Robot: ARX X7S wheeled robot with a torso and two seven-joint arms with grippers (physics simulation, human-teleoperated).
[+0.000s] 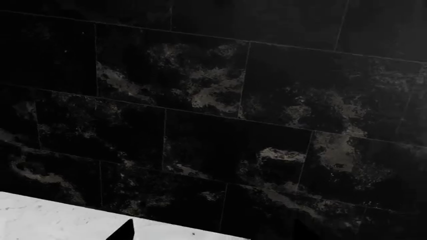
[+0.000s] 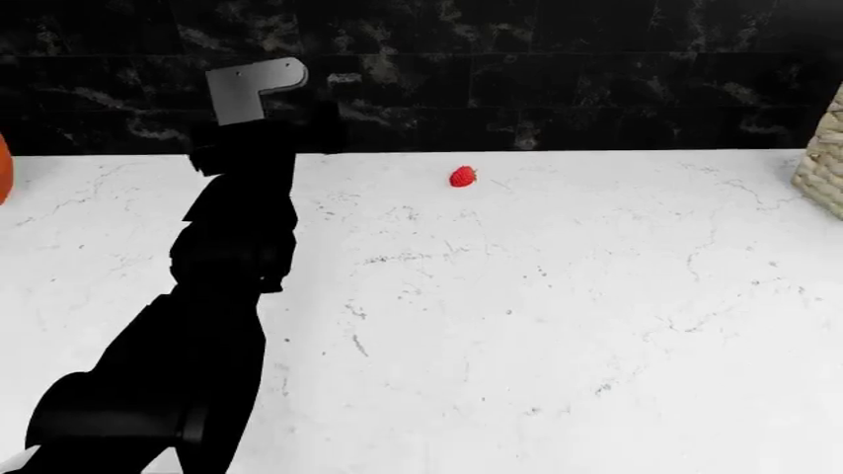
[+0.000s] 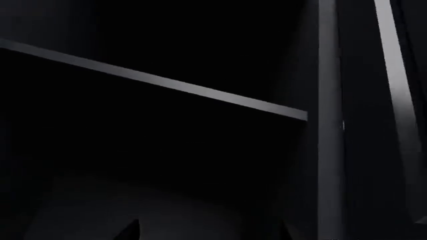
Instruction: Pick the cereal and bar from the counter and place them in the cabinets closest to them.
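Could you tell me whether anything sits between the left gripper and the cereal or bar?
I cannot say: neither the cereal nor the bar shows in any view. On the counter near the left arm lies only a small red berry; the gripper itself shows as a dark shape at the end of the arm.

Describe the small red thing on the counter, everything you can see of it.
The red thing is small, rounded and berry-like, bright red with a slightly lumpy outline, tapering a little toward its lower end. It looks like a strawberry, though it is too small to be sure. It sits alone on the white marble-look counter, near the back edge, just in front of the dark tiled wall. Nothing else touches it; the left arm stands off to its left. It shows only in the head view.
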